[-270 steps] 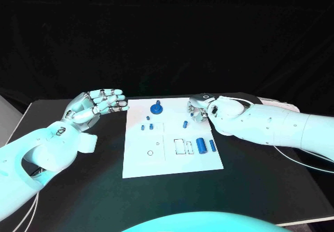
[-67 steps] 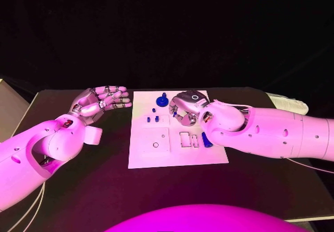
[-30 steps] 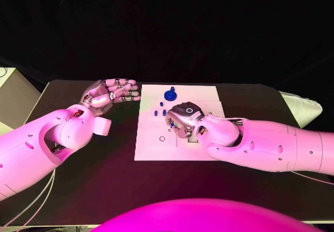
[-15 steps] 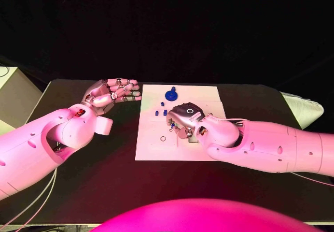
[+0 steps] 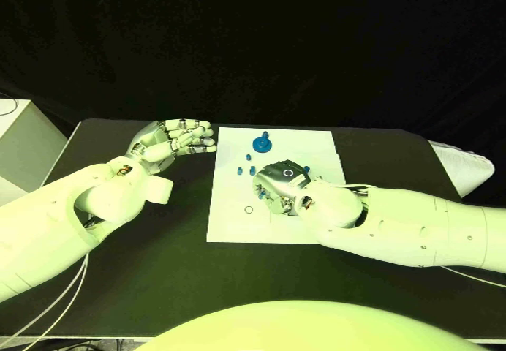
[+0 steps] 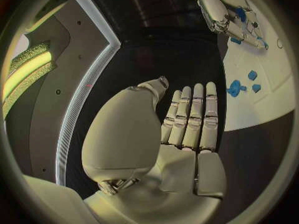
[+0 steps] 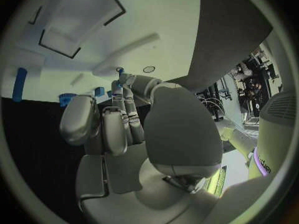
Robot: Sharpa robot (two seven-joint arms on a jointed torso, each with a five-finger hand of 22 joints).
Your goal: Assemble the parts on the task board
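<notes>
The white task board lies mid-table. My right hand hovers low over its middle, fingers curled, pinching a small blue peg at the fingertips. In the right wrist view that peg sits at the fingertips, close above the board and near a small round hole. A blue round knob part stands at the far edge, with three small blue pegs in front of it. My left hand is raised beside the board's far left corner, holding nothing, fingers straight.
An oval hole lies near the board's left side and rectangular recesses near its middle. A long blue cylinder lies on the board. A white box stands off the table's left, and a white object at the right edge.
My right hand has come from the board's far right edge to its middle and risen slightly, carrying the peg. The left hand has stayed put.
</notes>
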